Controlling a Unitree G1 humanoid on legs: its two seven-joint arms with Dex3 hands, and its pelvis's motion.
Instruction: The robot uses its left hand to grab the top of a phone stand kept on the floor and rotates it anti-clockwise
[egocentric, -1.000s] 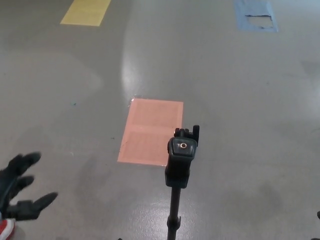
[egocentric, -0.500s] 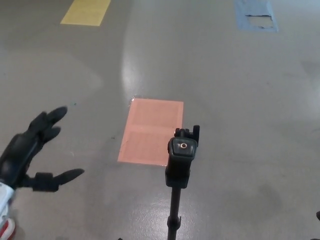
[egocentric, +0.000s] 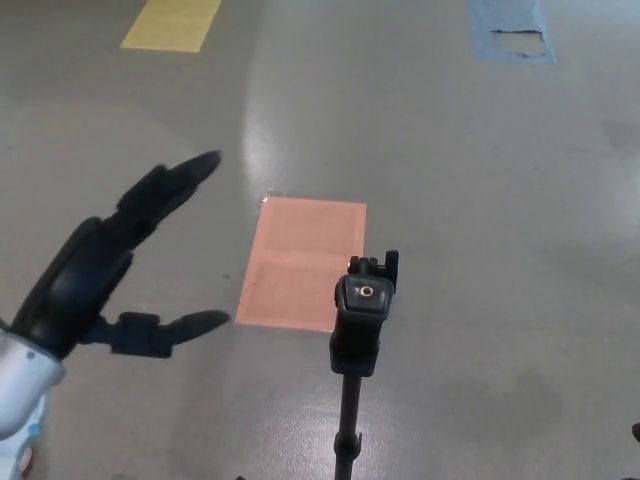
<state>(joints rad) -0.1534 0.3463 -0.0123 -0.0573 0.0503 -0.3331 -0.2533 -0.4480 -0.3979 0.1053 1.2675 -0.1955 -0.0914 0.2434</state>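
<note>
A smooth grey floor with a soft sheen fills the view. A salmon-pink rectangle is marked at the centre, a yellow patch at the top left, a blue patch at the top right. The black phone stand rises at lower centre, its top beside the pink rectangle. The left hand hovers left of it, spread wide, holding nothing.
</note>
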